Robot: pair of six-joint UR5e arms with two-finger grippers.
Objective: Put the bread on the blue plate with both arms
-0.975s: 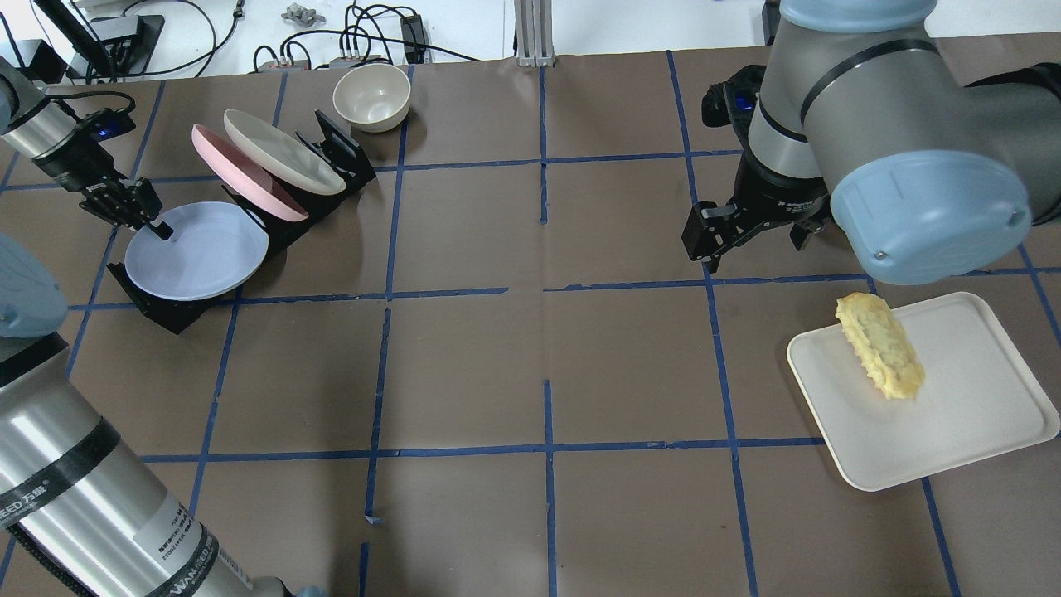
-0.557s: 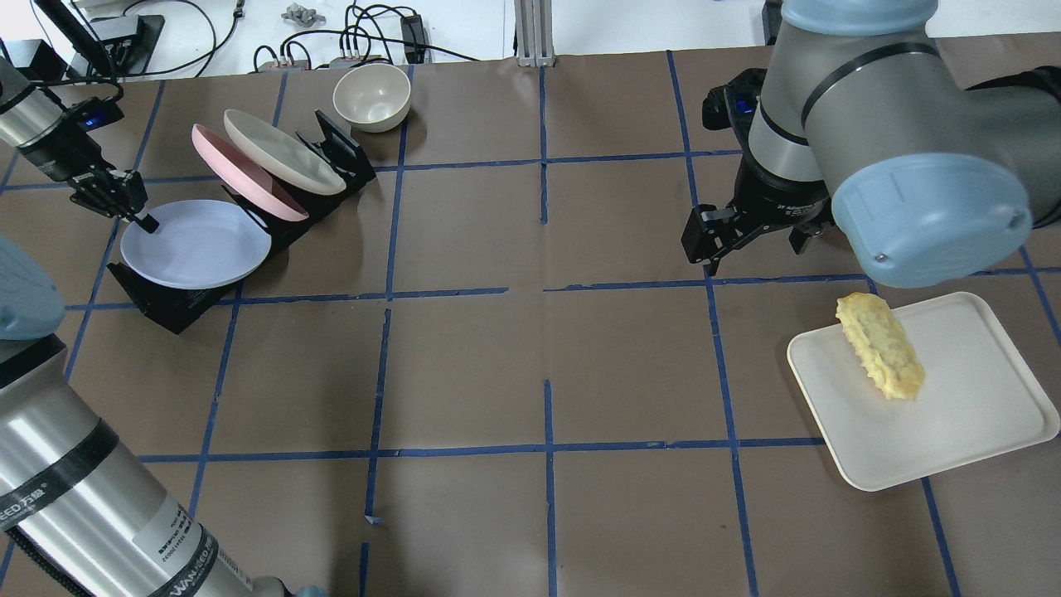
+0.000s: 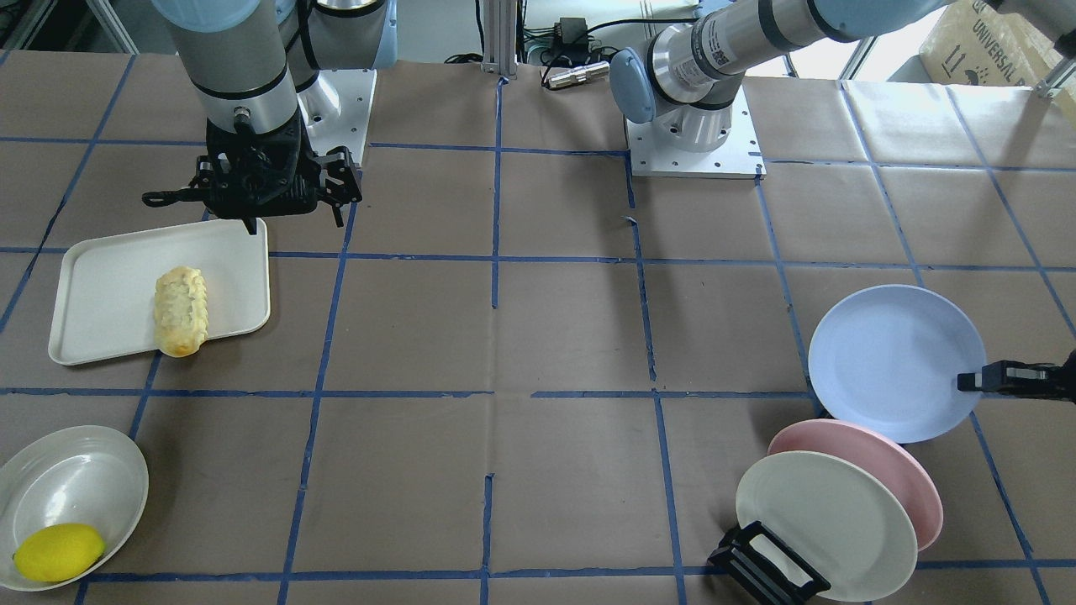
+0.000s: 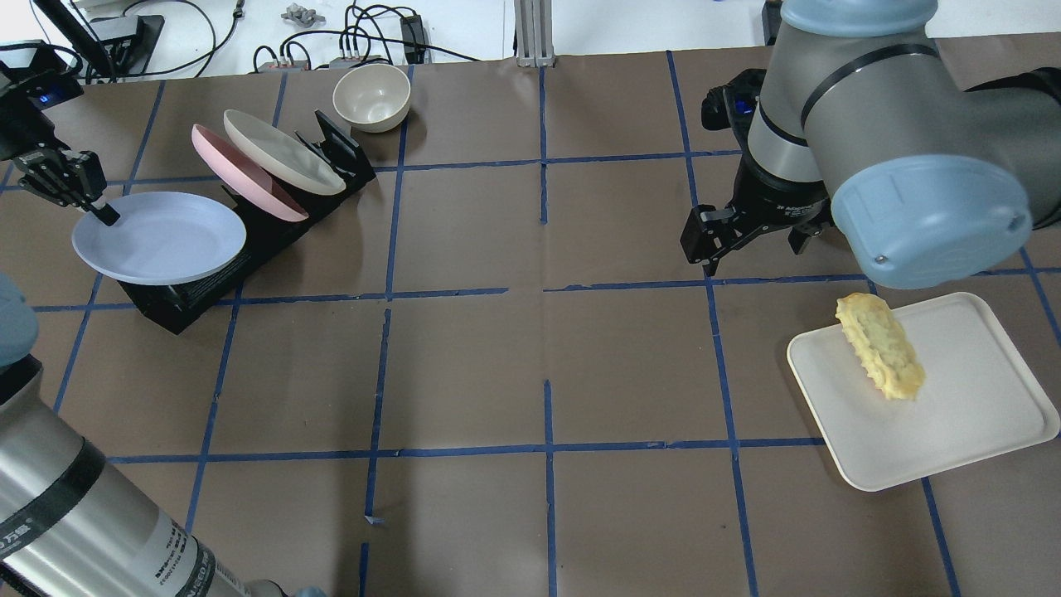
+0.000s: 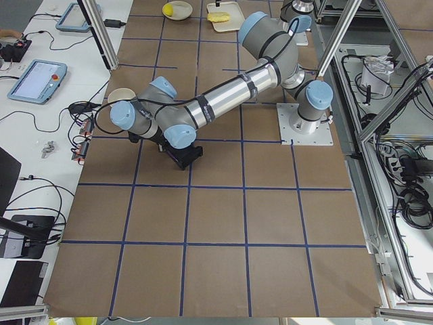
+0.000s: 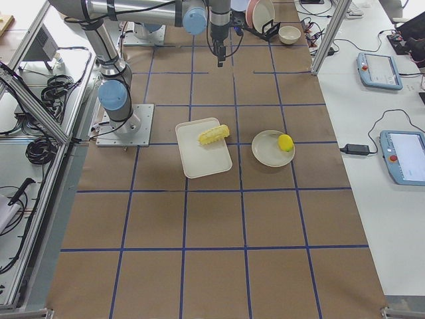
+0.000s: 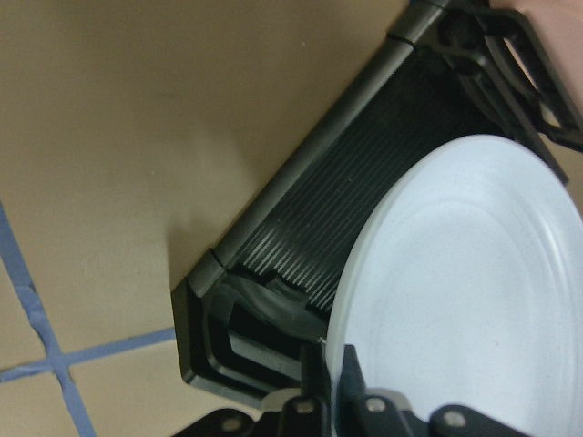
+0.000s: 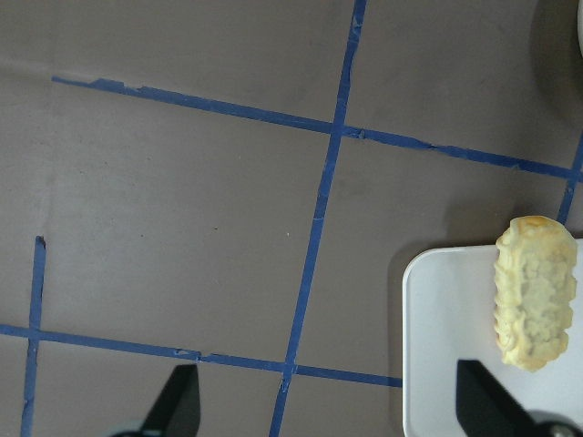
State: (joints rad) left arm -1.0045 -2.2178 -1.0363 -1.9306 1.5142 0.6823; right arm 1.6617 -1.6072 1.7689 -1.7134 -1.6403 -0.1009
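The right gripper (image 4: pixel 753 239) hangs spread wide, with the bread (image 4: pixel 880 346) on a tray (image 4: pixel 978 414) just beyond one fingertip. The bread is probably light, soft and crumbly, so pinch it gently across mid-length. The left gripper (image 4: pixel 104 217) clamps the blue plate (image 4: pixel 157 238) by its rim.

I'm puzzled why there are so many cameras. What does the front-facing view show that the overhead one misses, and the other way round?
Only the front-facing view shows the yellow lemon in a white dish. Only the overhead view shows a small cream bowl. Both show the bread on the white tray, the left pincer gripping the blue plate by its rim, and the pink plate and cream plate in the black rack.
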